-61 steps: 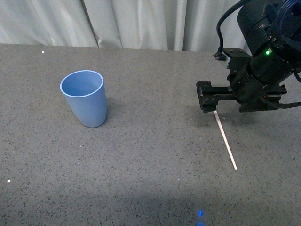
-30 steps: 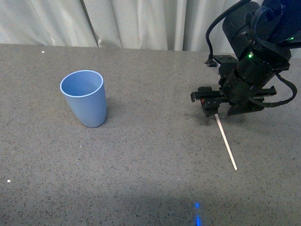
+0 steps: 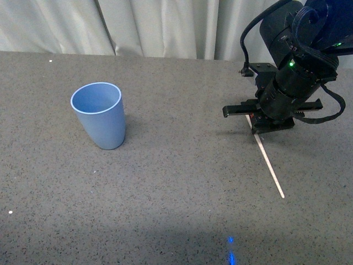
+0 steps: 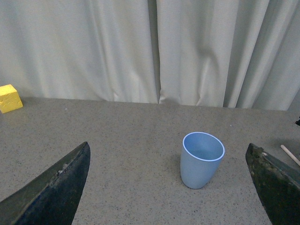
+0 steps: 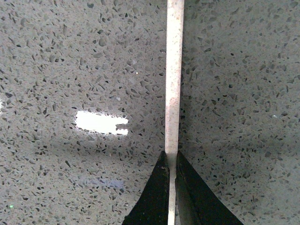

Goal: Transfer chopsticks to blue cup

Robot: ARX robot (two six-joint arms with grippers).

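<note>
The blue cup (image 3: 99, 115) stands upright on the grey table at the left; it also shows in the left wrist view (image 4: 201, 159). The chopsticks (image 3: 268, 164), one thin cream-white stick, lie slanted at the right, their far end under my right gripper (image 3: 253, 122). In the right wrist view the stick (image 5: 173, 79) runs straight out from between the two black fingers, and the right gripper (image 5: 171, 161) is shut on it. My left gripper (image 4: 173, 187) is open and empty, facing the cup from a distance. The stick's end shows at that view's edge (image 4: 290, 154).
The grey speckled table (image 3: 176, 210) is backed by pale curtains (image 3: 154, 27). A yellow block (image 4: 10, 98) sits by the curtain in the left wrist view. The right arm's black body and cable (image 3: 298, 61) stand over the table's right side.
My right gripper has turned and dropped onto the stick's far end and closed on it. The stick's near end has shifted slightly right. The cup has not moved.
</note>
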